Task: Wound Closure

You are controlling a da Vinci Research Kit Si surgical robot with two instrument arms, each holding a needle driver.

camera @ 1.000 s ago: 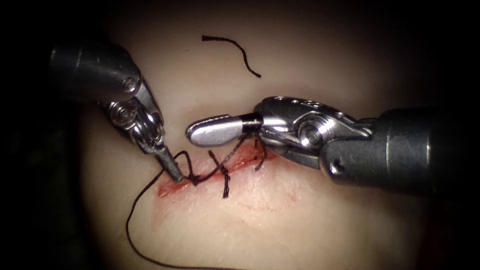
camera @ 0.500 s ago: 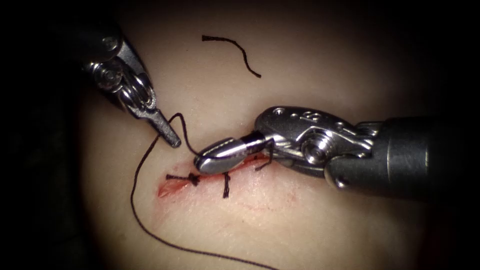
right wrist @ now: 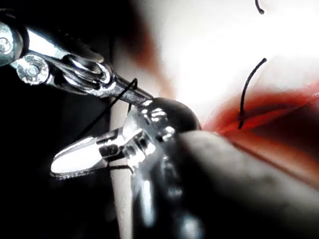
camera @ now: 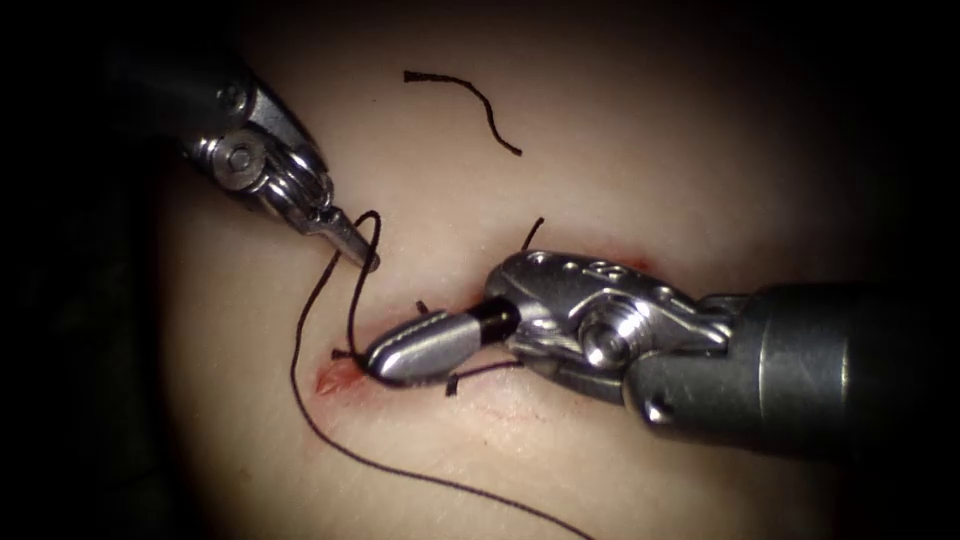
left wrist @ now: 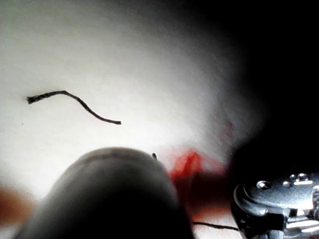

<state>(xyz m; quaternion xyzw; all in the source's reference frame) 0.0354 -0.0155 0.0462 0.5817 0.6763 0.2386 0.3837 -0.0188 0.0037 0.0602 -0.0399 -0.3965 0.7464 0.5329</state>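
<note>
My left tool hovers above and left of the cut, jaws shut on the dark thread. From its tip the thread arcs up, then drops to the tip of my right tool. The right tool lies along the cut's left end with its jaws closed. I cannot tell whether the thread is pinched there or only passes around it. In the right wrist view the left tool holds the thread just above the right jaws. A long strand trails toward the near edge of the tissue.
A loose cut end of thread lies on the pale tissue far behind the cut, also visible as the curl. Stitch tails stick out beside the right tool's wrist. Red fluid marks the cut.
The left tool lifted up off the cut, drawing the thread with it. The right tool moved down and left, from above the cut onto its left end.
</note>
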